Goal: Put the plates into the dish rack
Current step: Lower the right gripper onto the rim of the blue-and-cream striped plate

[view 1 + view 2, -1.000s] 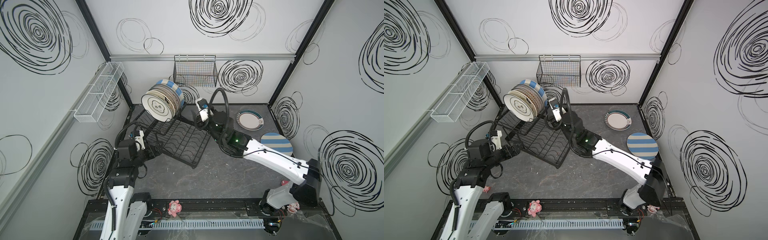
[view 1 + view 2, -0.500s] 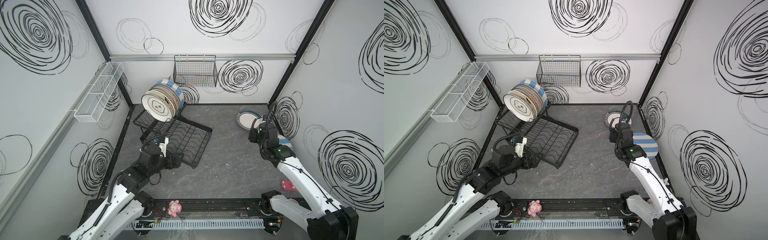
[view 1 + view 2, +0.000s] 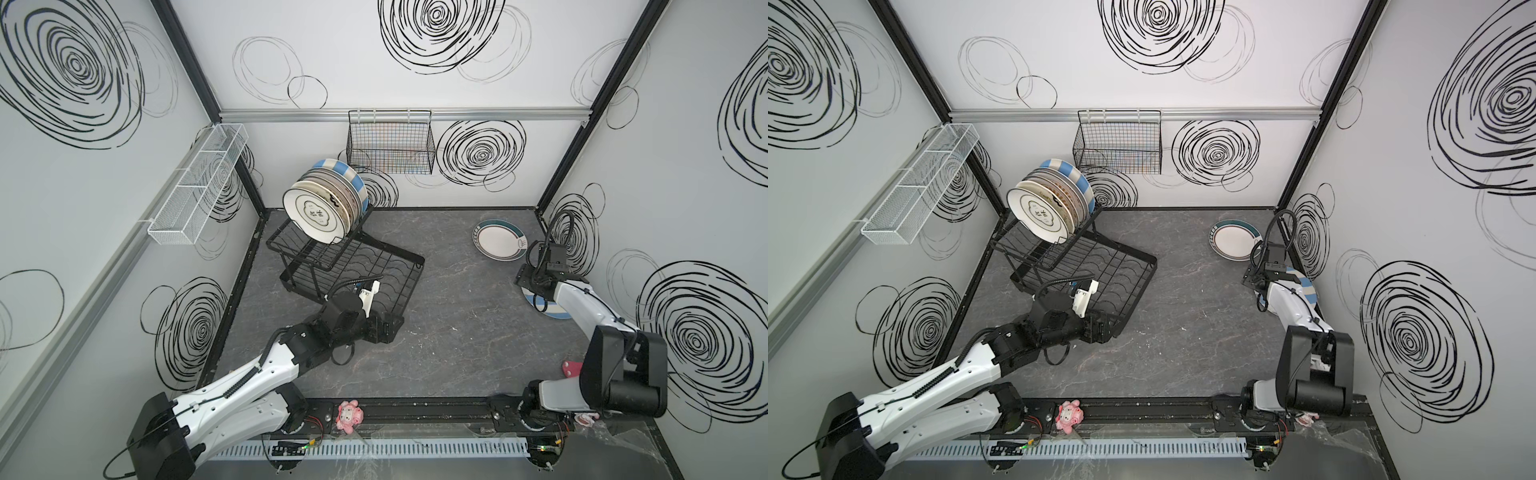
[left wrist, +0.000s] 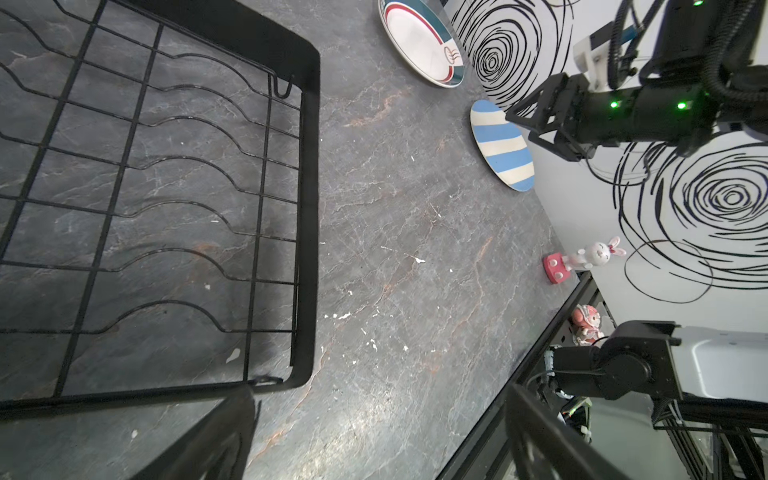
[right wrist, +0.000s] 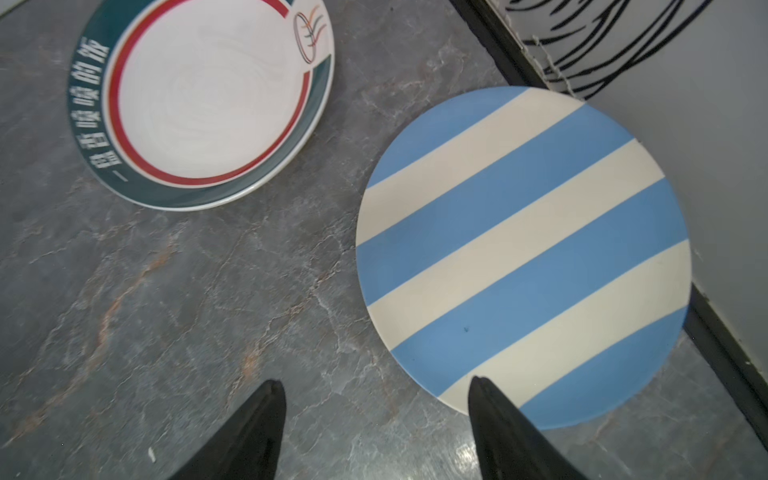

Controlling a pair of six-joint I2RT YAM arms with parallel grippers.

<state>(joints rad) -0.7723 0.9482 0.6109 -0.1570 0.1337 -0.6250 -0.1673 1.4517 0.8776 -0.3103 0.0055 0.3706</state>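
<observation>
Your striped plate [image 5: 523,257] carries broad bands of sky blue and cream. The teal-rimmed plate [image 5: 203,95] is white inside, ringed by a thin red line, with white characters on its dark teal border. The table [image 5: 208,311] is dark grey, marbled with pale veins and rusty streaks. The dish rack [image 4: 309,208] is plain black wire. In it, the front plate [image 3: 316,216] is cream with dark characters inside a scalloped outline, and the rearmost plate [image 3: 340,170] is blue and cream striped. The walls [image 3: 332,50] are white with black scribbled swirls. The hanging basket [image 3: 390,149] is black mesh and the long basket [image 3: 195,187] is white mesh. The right gripper [image 5: 374,419] has black jaws.
</observation>
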